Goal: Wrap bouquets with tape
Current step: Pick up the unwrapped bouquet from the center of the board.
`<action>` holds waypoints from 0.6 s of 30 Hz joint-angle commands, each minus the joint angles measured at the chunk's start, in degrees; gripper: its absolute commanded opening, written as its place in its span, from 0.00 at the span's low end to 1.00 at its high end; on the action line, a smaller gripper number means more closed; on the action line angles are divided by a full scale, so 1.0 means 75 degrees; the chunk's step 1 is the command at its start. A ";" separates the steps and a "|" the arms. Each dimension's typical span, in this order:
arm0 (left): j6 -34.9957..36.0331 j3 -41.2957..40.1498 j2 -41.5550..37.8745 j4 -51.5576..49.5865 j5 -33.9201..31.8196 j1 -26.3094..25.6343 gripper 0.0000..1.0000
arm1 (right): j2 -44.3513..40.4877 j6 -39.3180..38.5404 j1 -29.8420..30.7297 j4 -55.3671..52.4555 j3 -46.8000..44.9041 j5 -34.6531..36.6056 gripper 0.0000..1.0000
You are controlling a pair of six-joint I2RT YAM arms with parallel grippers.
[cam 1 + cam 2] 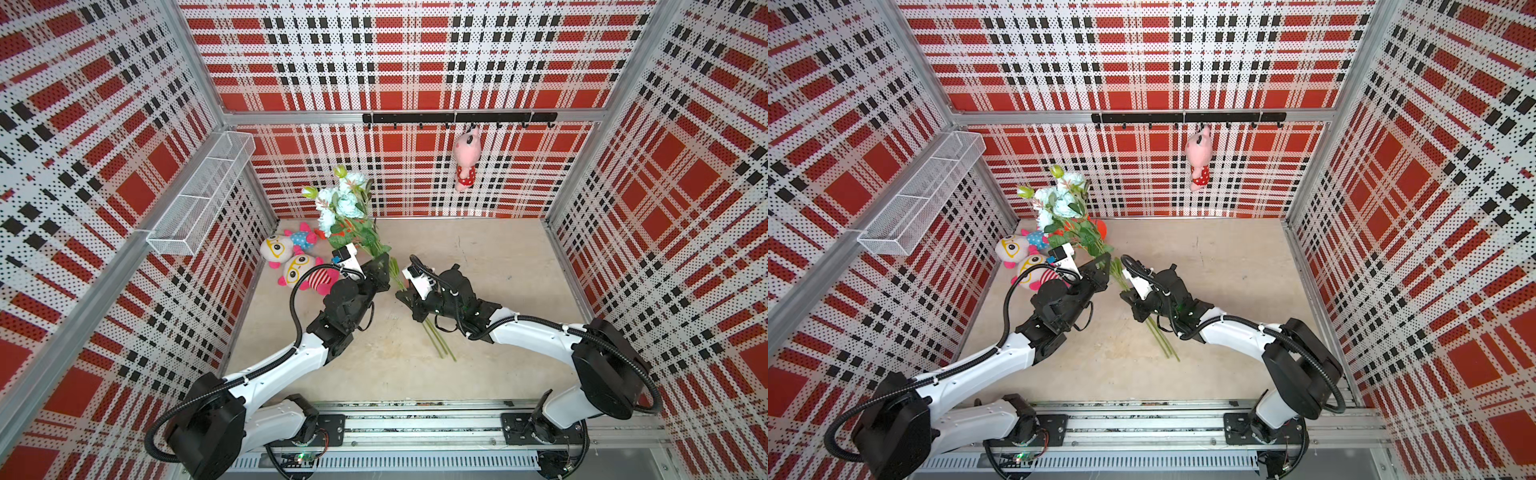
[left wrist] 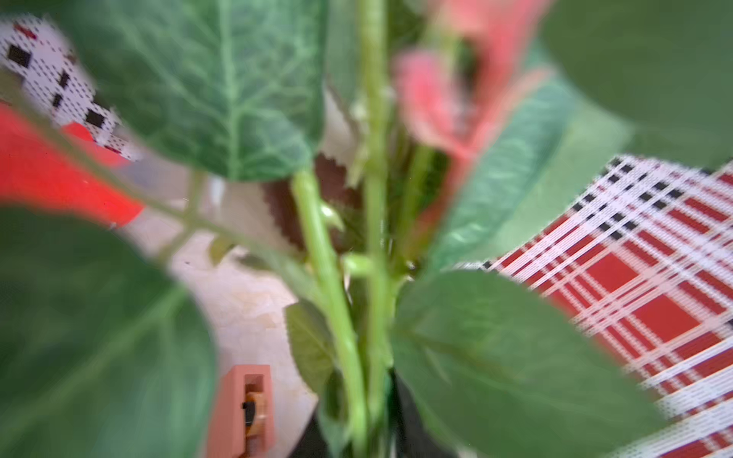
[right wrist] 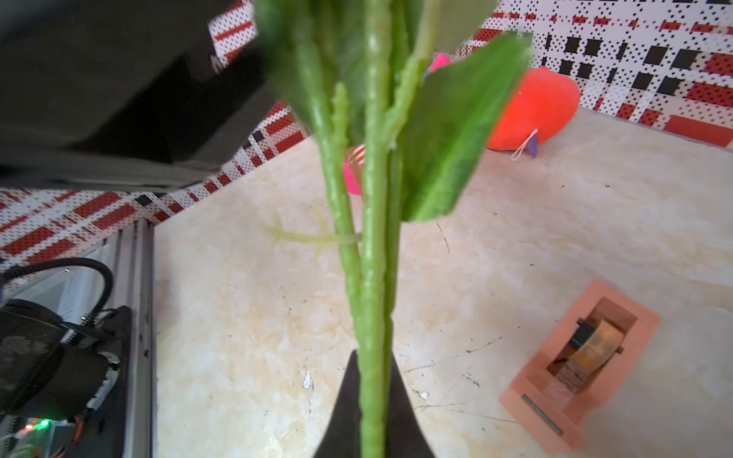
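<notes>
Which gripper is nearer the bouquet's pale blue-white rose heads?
Left. The left gripper is at the green stems closer under the rose heads; the right gripper clamps them farther down.

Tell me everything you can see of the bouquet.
The bouquet looks artificial: pale blue-white roses, green buds, broad leaves, long thin green stems. It is tilted, blooms raised toward the back wall, stem ends sticking out past the right end effector, which is shut on the stems. Whether the left end effector grips is unclear.

Blurred green fabric leaves (image 2: 99, 337) of the pale blue-white artificial rose bouquet (image 2: 373, 198) hide the left gripper (image 1: 385, 268) in its wrist view. The narrow orange-tan tape dispenser (image 2: 242, 412) runs off that picture's edge.
</notes>
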 commanded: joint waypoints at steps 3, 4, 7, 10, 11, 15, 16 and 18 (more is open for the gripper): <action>-0.0314 -0.0543 -0.0620 0.0531 0.0052 0.0050 0.73 | 0.0087 -0.0313 -0.0051 -0.0484 0.0379 0.0737 0.00; -0.0321 -0.0700 -0.0776 0.0536 0.0110 0.0083 0.81 | 0.0108 -0.0415 -0.0051 -0.0610 0.0442 0.0777 0.00; -0.0321 -0.1131 -0.1371 0.0320 0.0341 0.0223 1.00 | 0.0185 -0.0906 -0.0051 -0.1140 0.0669 0.0700 0.00; -0.0255 -0.1452 -0.2192 -0.0313 0.0468 0.0416 0.98 | 0.0288 -0.1674 -0.0051 -0.1854 0.0927 0.0477 0.00; -0.0203 -0.1525 -0.2485 -0.0548 0.0468 0.0477 0.98 | 0.0347 -0.2015 -0.0050 -0.2109 0.1001 0.0378 0.00; 0.0147 -0.1500 -0.3726 -0.1868 0.0248 0.0831 0.98 | 0.0776 -0.3170 -0.0050 -0.3341 0.1514 0.0323 0.00; 0.0254 -0.1411 -0.3977 -0.2282 0.0126 0.0959 0.98 | 0.0939 -0.3486 -0.0051 -0.3675 0.1669 0.0262 0.00; 0.0481 -0.1234 -0.4356 -0.2784 0.0024 0.1188 0.98 | 0.1252 -0.4104 -0.0051 -0.4187 0.1884 0.0226 0.00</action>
